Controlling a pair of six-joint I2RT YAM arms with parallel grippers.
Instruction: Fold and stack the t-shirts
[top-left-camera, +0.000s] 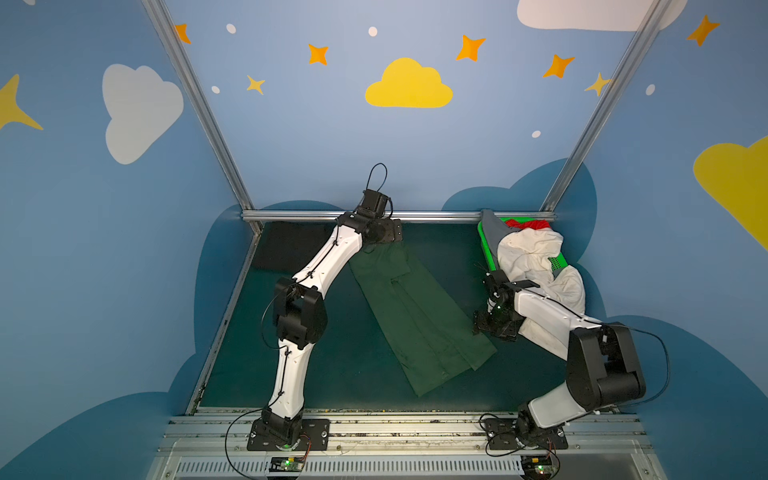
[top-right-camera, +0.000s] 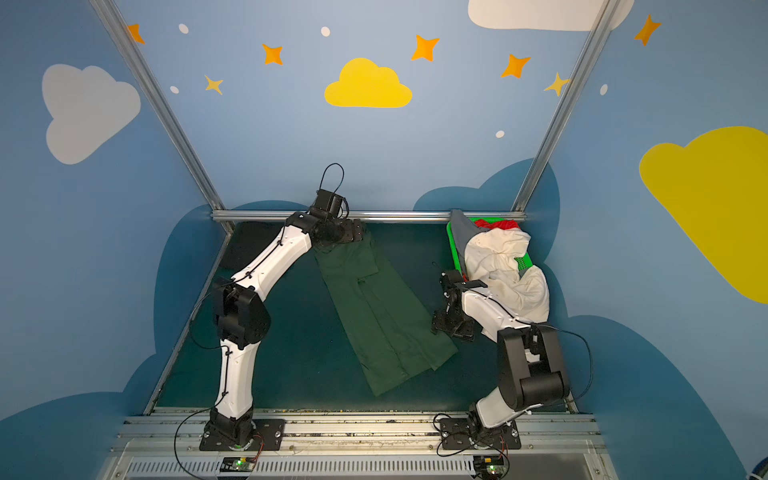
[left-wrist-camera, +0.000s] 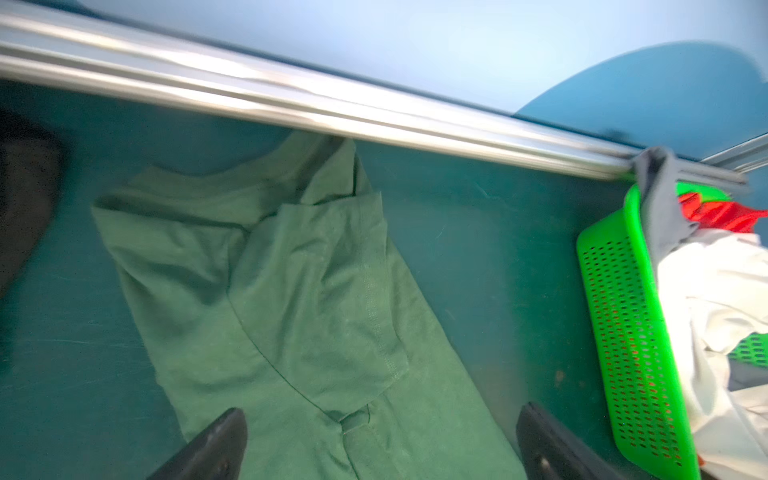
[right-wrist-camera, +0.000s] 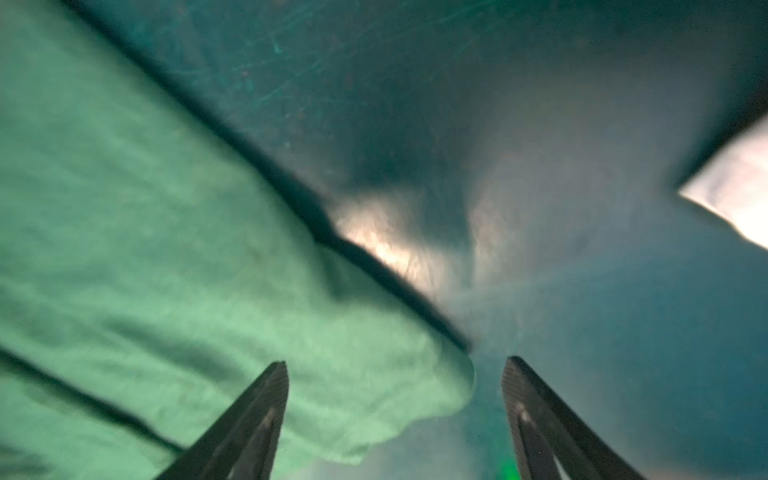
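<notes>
A dark green t-shirt (top-left-camera: 419, 316) (top-right-camera: 382, 316) lies folded into a long strip, running diagonally across the middle of the table. My left gripper (left-wrist-camera: 381, 413) (top-left-camera: 384, 239) hovers open over its collar end (left-wrist-camera: 291, 291) near the back rail, with nothing between its fingers. My right gripper (right-wrist-camera: 395, 363) (top-left-camera: 484, 328) is open at the strip's right edge near the hem. A corner of the green cloth (right-wrist-camera: 166, 249) lies under its spread fingers. A folded black t-shirt (top-left-camera: 291, 245) (left-wrist-camera: 25, 199) lies in the far left corner.
A bright green mesh basket (top-left-camera: 484, 245) (left-wrist-camera: 623, 311) stands at the back right. It holds a cream-white tee (top-left-camera: 532, 253), a red one (top-left-camera: 536, 225) and a grey one (top-left-camera: 492, 232), which spill over its rim. A metal rail (top-left-camera: 436, 215) bounds the table's far edge.
</notes>
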